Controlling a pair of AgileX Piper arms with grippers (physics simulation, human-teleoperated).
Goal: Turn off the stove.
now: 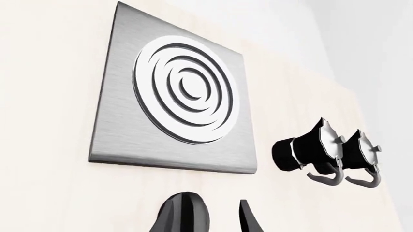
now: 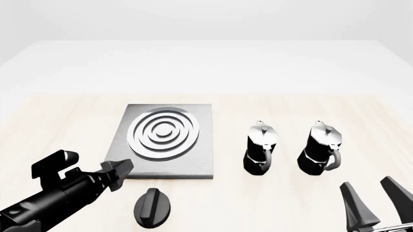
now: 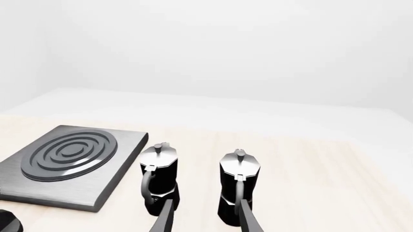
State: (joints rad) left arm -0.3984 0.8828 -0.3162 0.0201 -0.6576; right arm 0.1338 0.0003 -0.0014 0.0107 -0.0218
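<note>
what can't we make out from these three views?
- knob: whether it points to on or off; no markings show in the front view, and the right wrist view's edge cuts it off.
- right gripper: its base is cropped by the front view's edge.
- stove: nothing on it shows whether it is on.

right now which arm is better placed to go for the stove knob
Left. Its gripper sits just left of the knob, near the stove plate. The right gripper is far right, past both moka pots.
</note>
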